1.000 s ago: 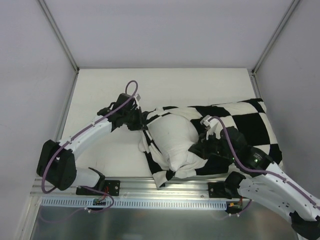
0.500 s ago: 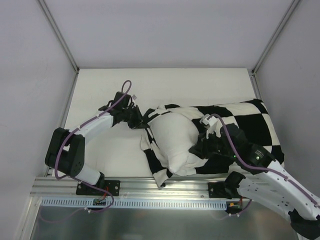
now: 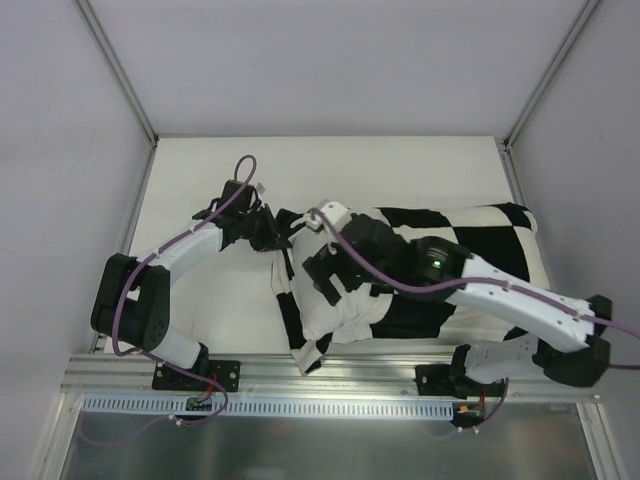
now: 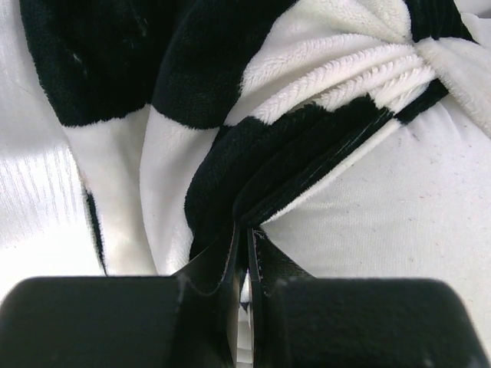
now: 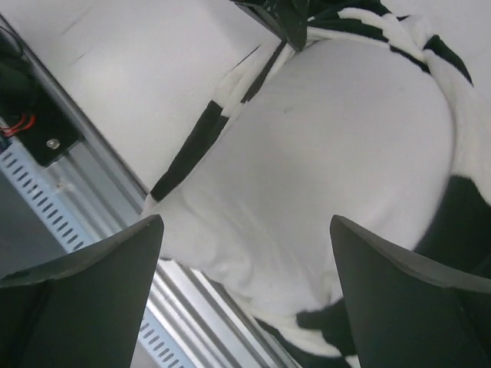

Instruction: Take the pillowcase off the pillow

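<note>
The black and cream checkered pillowcase (image 3: 480, 250) lies across the right half of the table, bunched back at its left end. The plain white pillow (image 3: 340, 315) bulges out of that opening. My left gripper (image 3: 276, 232) sits at the far-left corner of the opening, shut on a fold of the pillowcase (image 4: 230, 100) beside the pillow (image 4: 399, 199). My right gripper (image 3: 325, 280) hovers over the bare pillow (image 5: 337, 138), open wide (image 5: 245, 222), holding nothing. The pillowcase rim (image 5: 192, 146) wraps the pillow's edge there.
The metal rail (image 3: 330, 385) runs along the near table edge, close under the pillow's end, and shows as (image 5: 77, 199). Frame posts (image 3: 120, 75) stand at the back corners. The left gripper's black fingers (image 5: 284, 19) show at the top of the right wrist view.
My right gripper has opened, letting go at the pillow's near-right side, and its arm swung left and farther over the pillow. The left gripper drew the pillowcase edge slightly left and back.
</note>
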Controlling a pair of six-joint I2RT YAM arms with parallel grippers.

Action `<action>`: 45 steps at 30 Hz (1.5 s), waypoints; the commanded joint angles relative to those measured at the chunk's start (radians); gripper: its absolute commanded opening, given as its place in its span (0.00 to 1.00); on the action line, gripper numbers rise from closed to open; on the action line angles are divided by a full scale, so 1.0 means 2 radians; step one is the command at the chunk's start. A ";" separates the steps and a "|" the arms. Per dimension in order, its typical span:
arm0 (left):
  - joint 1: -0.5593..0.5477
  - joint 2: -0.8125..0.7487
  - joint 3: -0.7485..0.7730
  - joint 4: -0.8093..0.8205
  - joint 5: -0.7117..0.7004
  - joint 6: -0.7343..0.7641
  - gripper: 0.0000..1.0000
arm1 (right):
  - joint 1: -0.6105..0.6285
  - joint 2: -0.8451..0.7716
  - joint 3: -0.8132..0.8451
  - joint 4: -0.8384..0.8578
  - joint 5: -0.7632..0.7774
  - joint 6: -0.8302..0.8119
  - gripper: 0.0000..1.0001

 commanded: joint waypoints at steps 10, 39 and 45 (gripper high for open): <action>0.009 -0.009 -0.015 0.014 -0.020 0.010 0.00 | 0.062 0.322 0.214 -0.124 0.227 -0.036 0.96; 0.021 0.030 -0.009 0.037 0.012 -0.005 0.00 | -0.020 0.010 0.050 0.118 0.022 0.036 0.01; 0.003 0.049 0.007 0.040 0.013 -0.008 0.00 | -0.038 -0.070 0.014 0.154 0.066 0.059 0.01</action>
